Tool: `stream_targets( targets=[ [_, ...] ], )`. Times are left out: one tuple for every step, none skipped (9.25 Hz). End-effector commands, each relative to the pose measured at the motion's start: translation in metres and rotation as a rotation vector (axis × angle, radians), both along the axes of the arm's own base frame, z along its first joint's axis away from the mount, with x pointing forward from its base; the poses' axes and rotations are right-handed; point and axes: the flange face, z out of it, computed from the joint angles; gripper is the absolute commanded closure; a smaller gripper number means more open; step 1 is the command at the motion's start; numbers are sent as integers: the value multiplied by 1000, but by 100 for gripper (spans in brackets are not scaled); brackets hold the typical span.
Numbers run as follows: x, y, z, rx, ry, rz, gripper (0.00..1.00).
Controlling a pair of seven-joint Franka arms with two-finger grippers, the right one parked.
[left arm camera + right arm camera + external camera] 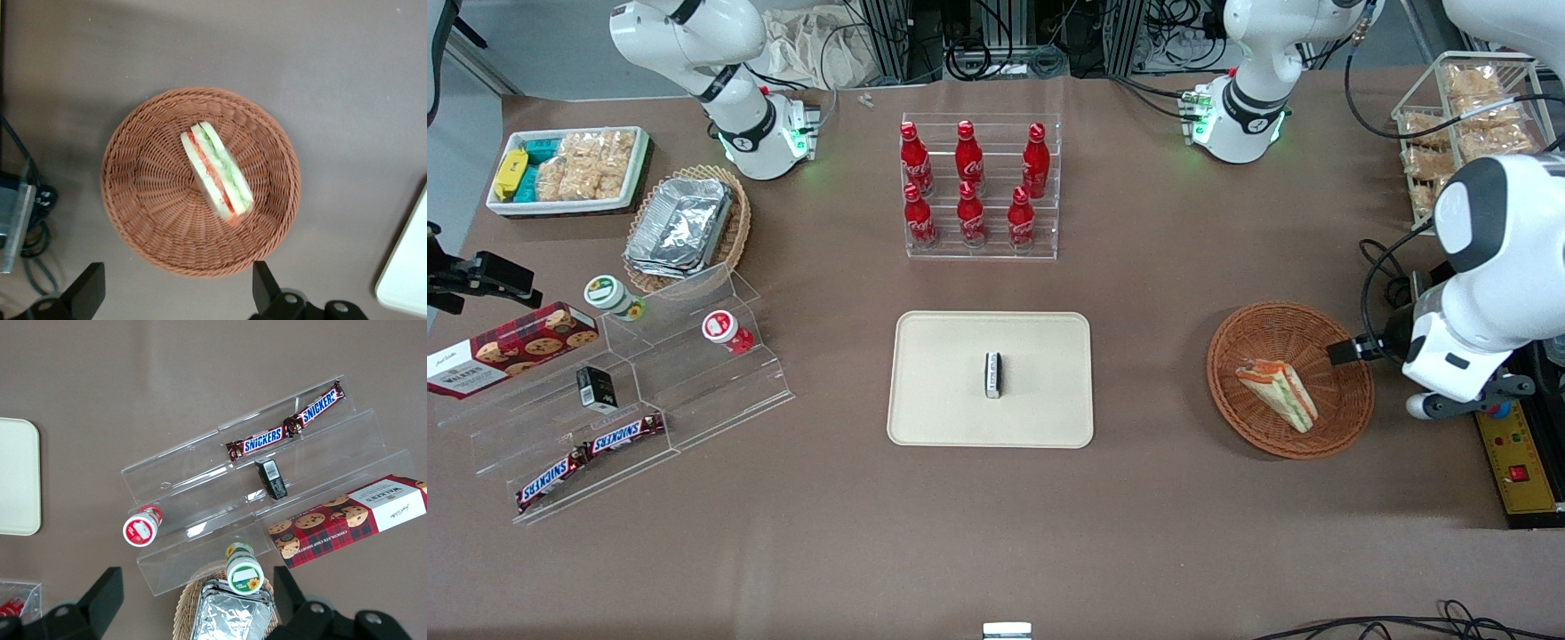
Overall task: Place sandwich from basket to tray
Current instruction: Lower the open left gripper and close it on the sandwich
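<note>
**Operator:** Going across my front feed, first I see a clear acrylic stepped stand (623, 391) with two glossy Snickers bars (587, 456) on its lowest step. Next comes the flat cream-beige rectangular tray (943, 391), matte, with rounded corners and a low rim; a small black-and-white block (992, 374) sits at its middle.

**Colleague:** And the sandwich?

**Operator:** It lies in the round reddish-brown wicker basket (1263, 338), toward the working arm's end of the table and well apart from the tray. The basket is shallow, tightly woven, with a ribbed rim. The small triangular sandwich wedge (1278, 392) rests on the weave near the basket's middle. It is pale bread with orange, red and green layers along its edge. In the wrist feed the basket (147, 200) sits near the middle of the frame and the sandwich (217, 172) shows its striped filling upward.

**Colleague:** The arm?

**Operator:** The white left arm is bent over the table's end, and its black two-finger gripper (175, 293) hangs above the basket, touching nothing. The two dark fingers (85, 293) stand wide apart and hold nothing.
</note>
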Motion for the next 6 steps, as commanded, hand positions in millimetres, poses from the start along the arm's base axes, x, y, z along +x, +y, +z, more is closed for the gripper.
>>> stream_targets(
  targets=[
    [5, -12, -31, 6, -23, 155, 1],
    [7, -13, -54, 7, -17, 250, 1],
    [10, -14, -75, 4, -33, 346, 1],
    [7, -14, -91, -2, -54, 395, 1],
    [5, -16, -111, -2, -50, 419, 1],
    [6, -15, -126, -5, -53, 441, 1]
  ],
)
